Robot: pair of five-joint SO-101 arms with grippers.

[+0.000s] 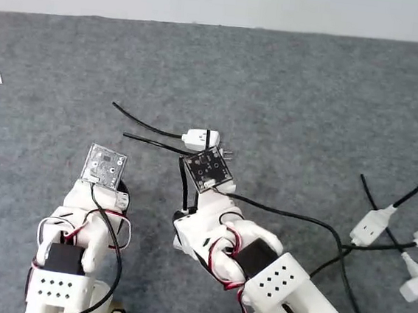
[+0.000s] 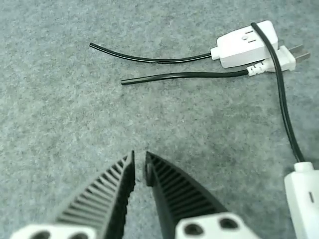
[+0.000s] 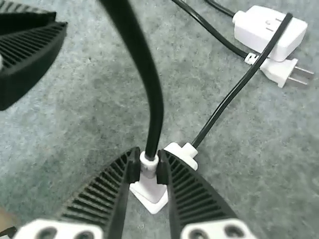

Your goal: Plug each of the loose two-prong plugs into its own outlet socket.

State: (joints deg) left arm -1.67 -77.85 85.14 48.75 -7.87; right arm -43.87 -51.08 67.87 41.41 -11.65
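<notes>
Right end effector (image 3: 148, 152) clamps a white connector (image 3: 149, 194) at its collar (a narrow hold); the black cord (image 3: 142, 74) could twist it loose.

Right gripper (image 3: 147, 163) jaws pinch a white cord end (image 3: 148, 192).

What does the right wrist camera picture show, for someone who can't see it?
The right gripper is shut on a white cord end over a white socket on grey carpet. Farther off lie a white socket and a two-prong plug, with a black cord across them.
</notes>
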